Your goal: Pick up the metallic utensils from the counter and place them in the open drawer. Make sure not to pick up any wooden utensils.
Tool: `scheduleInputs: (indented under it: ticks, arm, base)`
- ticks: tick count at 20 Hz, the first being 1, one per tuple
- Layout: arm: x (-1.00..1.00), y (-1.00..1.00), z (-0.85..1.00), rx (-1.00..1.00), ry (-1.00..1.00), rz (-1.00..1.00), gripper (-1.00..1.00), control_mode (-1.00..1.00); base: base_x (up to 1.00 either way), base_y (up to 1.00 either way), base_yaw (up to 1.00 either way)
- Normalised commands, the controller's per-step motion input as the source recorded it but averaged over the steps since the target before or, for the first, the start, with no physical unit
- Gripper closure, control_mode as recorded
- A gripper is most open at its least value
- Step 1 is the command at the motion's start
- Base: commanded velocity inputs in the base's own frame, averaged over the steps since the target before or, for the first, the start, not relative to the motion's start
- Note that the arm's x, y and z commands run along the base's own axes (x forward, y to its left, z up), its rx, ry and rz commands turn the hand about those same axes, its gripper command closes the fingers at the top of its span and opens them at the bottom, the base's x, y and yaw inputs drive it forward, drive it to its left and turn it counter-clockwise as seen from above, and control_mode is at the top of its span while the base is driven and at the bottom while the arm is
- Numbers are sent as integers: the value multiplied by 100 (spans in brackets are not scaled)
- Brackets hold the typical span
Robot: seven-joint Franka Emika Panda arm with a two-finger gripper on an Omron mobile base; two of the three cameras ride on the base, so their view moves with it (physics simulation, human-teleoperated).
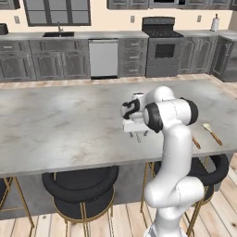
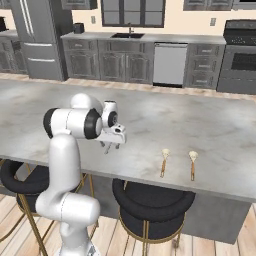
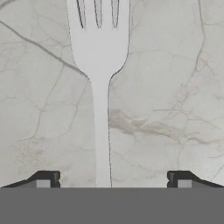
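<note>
Claw jaws apart over fork, flat on counter, seemingly not touching

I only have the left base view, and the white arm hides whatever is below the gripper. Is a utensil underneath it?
Observer: Yes. In the hand view a thin white fork lies flat on the light-grey marbled counter, its handle running between the two dark fingertips.
Operator: Is the gripper closed on it?
Observer: No. The gripper is open, fingertips well apart on either side of the handle.
Operator: I see one wooden spoon fully. Any more?
Observer: The right base view shows two tan wooden utensils with pale heads, side by side, apart from the gripper.
</note>
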Motion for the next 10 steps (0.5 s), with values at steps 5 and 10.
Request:
scheduleInputs:
  ticks: [5, 10]
  arm:
    - [27, 3, -34, -2, 0, -3, -100, -100]
    - [0, 0, -20, 0, 0, -2, -100, -100]
  base:
    - [0, 0, 0]
    - [0, 0, 0]
